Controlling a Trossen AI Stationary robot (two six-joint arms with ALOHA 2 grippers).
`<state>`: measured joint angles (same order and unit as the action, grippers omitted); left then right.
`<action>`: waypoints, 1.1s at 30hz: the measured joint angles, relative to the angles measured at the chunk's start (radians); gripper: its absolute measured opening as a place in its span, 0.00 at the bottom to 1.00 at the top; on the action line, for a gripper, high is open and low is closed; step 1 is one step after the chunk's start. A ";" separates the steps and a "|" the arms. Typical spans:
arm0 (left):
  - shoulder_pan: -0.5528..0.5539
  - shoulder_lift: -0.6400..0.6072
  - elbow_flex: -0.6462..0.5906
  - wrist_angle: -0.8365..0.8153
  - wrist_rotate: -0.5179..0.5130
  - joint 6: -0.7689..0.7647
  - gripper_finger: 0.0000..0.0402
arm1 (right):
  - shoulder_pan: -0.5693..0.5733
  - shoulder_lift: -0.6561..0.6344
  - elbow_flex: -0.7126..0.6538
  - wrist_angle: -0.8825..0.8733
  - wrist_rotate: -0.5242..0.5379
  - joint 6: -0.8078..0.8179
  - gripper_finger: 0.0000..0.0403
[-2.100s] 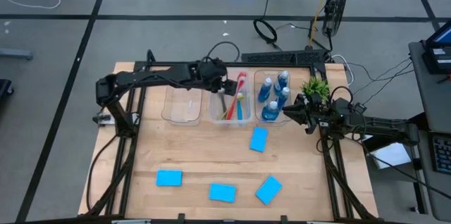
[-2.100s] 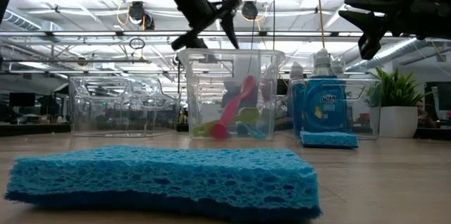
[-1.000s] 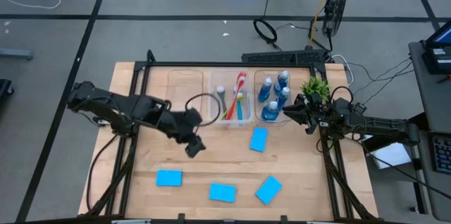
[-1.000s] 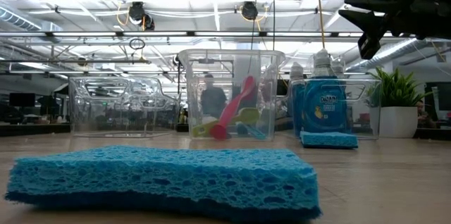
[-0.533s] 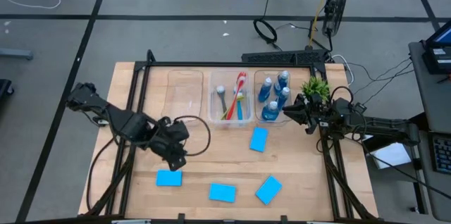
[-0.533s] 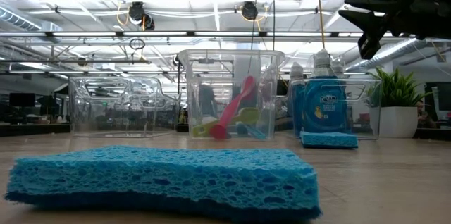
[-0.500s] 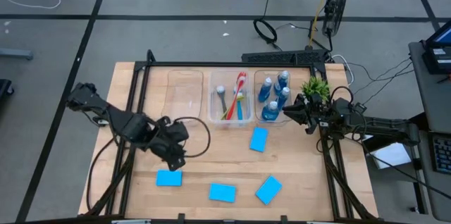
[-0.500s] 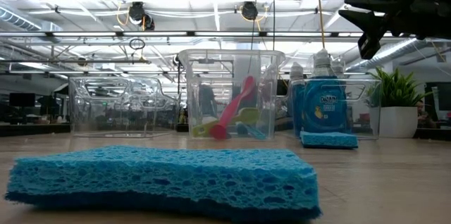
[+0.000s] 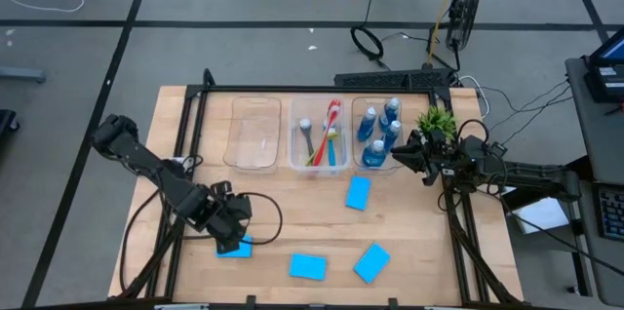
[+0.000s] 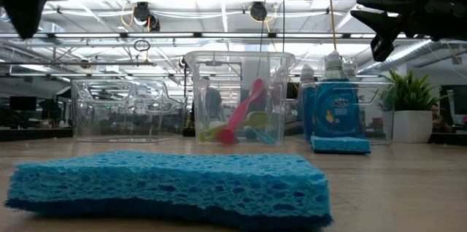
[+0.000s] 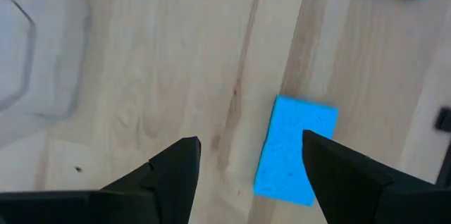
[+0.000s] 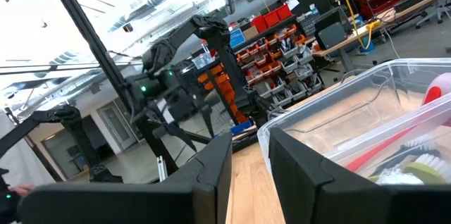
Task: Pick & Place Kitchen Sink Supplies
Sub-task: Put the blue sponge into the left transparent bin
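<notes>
Left gripper [image 9: 234,239] hung spread over the near-left sponge [image 9: 234,247], half hiding it.
Right gripper [image 9: 402,155] waited beside the bottle bin [image 9: 363,166], fingers slightly parted, empty; brushes [image 9: 330,133] filled the middle bin [image 9: 295,159].

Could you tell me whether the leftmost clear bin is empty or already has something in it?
Empty. From above, the leftmost clear bin shows only its bare bottom, and the low view looks straight through its walls, while the four sponges lie on the table.

From above, the left hand [image 9: 232,235] covers most of a flat blue rectangular sponge [image 9: 244,249], while the slim long-handled brushes [image 9: 330,135] in the clear plastic middle bin [image 9: 295,159] overlap too tightly to count.
</notes>
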<state>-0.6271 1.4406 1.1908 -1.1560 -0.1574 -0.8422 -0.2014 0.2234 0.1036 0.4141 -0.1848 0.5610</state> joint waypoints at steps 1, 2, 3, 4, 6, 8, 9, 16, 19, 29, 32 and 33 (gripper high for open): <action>-0.006 0.000 -0.019 0.012 0.010 -0.006 0.61 | 0.000 0.000 0.000 0.000 0.000 0.000 0.21; -0.012 0.000 -0.036 0.020 0.019 -0.009 0.61 | 0.000 0.000 0.000 0.000 0.000 0.000 0.21; -0.017 0.000 -0.050 0.032 0.027 -0.010 0.61 | 0.000 0.000 0.000 0.000 0.000 0.000 0.21; -0.023 0.000 -0.063 0.044 0.035 -0.009 0.61 | 0.000 0.000 0.000 0.000 0.000 0.000 0.21; -0.029 0.000 -0.085 0.070 0.044 0.001 0.61 | 0.000 0.000 0.000 0.000 0.000 0.000 0.21; -0.036 0.000 -0.097 0.103 0.045 0.003 0.61 | 0.000 0.000 0.000 0.000 0.000 0.000 0.21; -0.038 0.000 -0.101 0.127 0.046 0.011 0.61 | 0.000 0.000 0.000 0.000 0.000 0.000 0.21; -0.049 0.000 -0.119 0.278 0.048 0.130 0.61 | 0.000 0.000 -0.001 0.000 0.000 0.000 0.21; -0.049 0.000 -0.149 0.298 0.056 0.134 0.61 | 0.000 0.000 -0.001 0.000 0.000 0.000 0.21; -0.049 0.000 -0.271 0.397 0.169 0.117 0.61 | 0.000 0.000 -0.001 0.000 0.000 0.000 0.21; -0.048 0.000 -0.306 0.417 0.175 0.100 0.61 | 0.000 0.000 -0.001 0.000 0.000 0.000 0.21; -0.047 0.000 -0.318 0.418 0.173 0.097 0.61 | 0.000 0.000 -0.001 0.000 0.000 0.000 0.21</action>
<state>-0.6743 1.4406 0.8728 -0.7375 0.0160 -0.7451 -0.2013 0.2234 0.1024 0.4141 -0.1844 0.5610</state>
